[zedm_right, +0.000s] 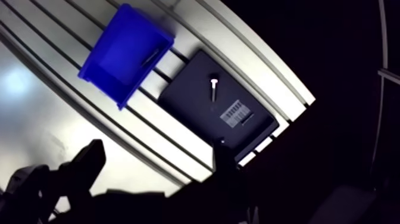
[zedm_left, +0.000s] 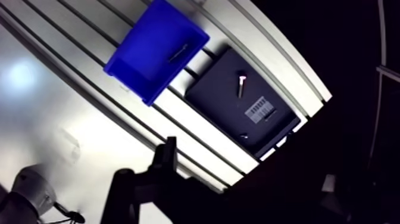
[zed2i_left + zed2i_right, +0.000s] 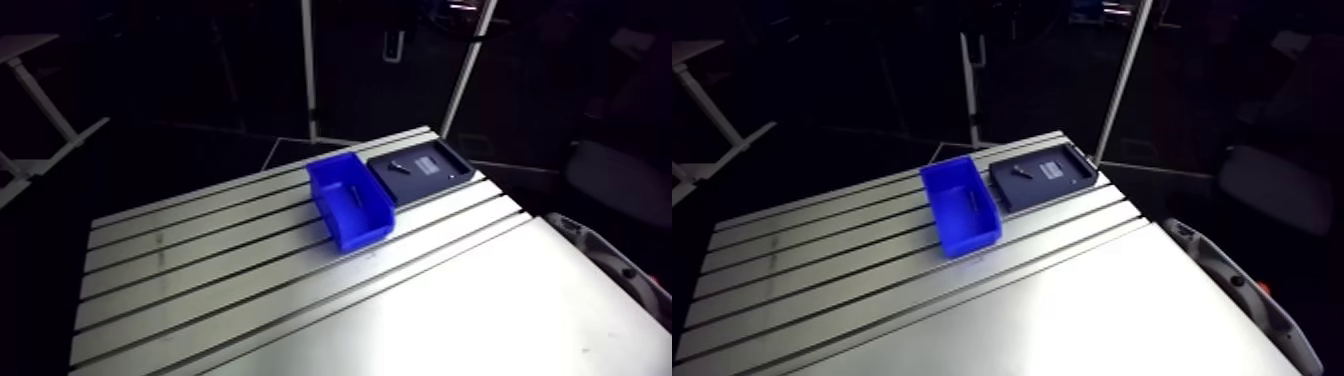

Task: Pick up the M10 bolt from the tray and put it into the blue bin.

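A dark tray lies at the far corner of the table with a silver-headed bolt on it, next to a white barcode label. Just beside the tray stands the blue bin, and a thin dark bolt-like piece lies inside it. In the arm view the bin and tray sit side by side at the table's far edge. My gripper hangs high above the table, well short of the tray, open, with nothing between its dark fingers.
The slotted aluminium table stretches wide and bare on the near side of the bin. The tray lies close to the table's far corner and edges. A grey curved part runs along the table's right edge.
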